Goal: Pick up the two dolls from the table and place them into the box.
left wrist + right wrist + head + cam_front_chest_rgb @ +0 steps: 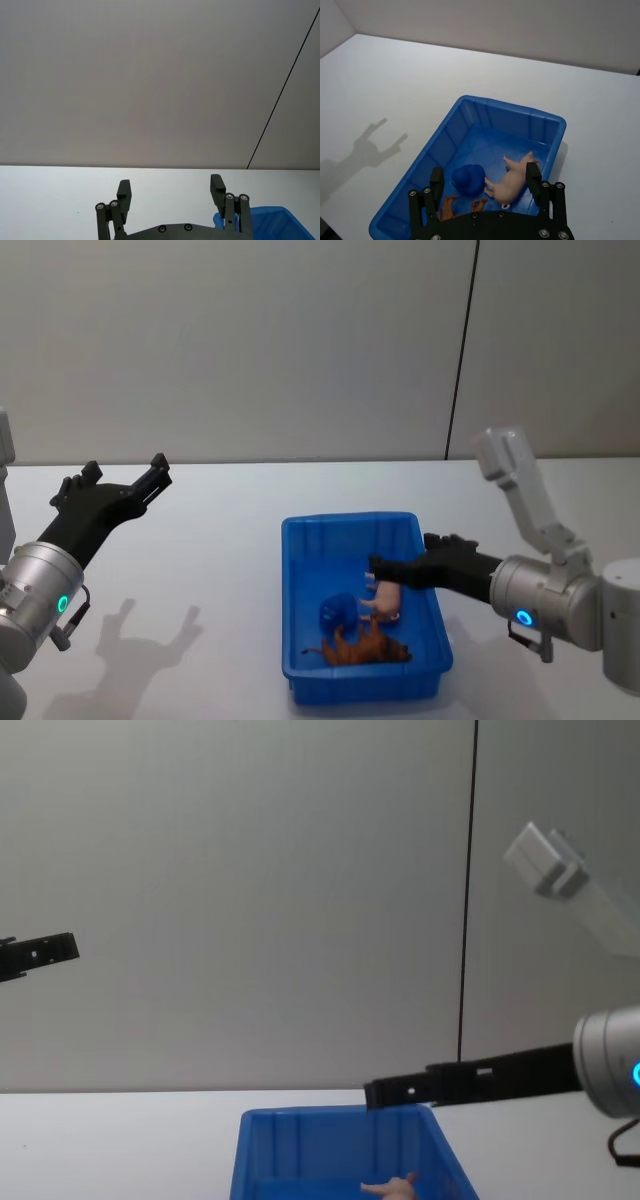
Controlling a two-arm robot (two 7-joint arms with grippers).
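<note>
Dolls were both lying in the blue box on the white table: the peach-pink doll on the box floor toward its right wall, and an orange-brown doll on the floor near the front wall, with a small blue lump — what it was I could not tell — just beside them. The pink doll lay on its side, its long axis slanting across the floor, one end toward the far right corner, the other end toward the orange-brown one; which end was the head I could not make out. The orange-brown doll stretched roughly along the front wall, thin limbs splayed. The right gripper hung above the box over the pink doll with its fingers spread wide and nothing between them, which read to me as a release — a drop from above makes sense of the doll's loose, sideways sprawl. The left gripper was held up well to the left of the box, above bare table, its fingers wide apart and holding nothing, presumably kept out of the other arm's way. With both figures inside the walls, the job looked essentially done, only the right arm's withdrawal remaining.
</note>
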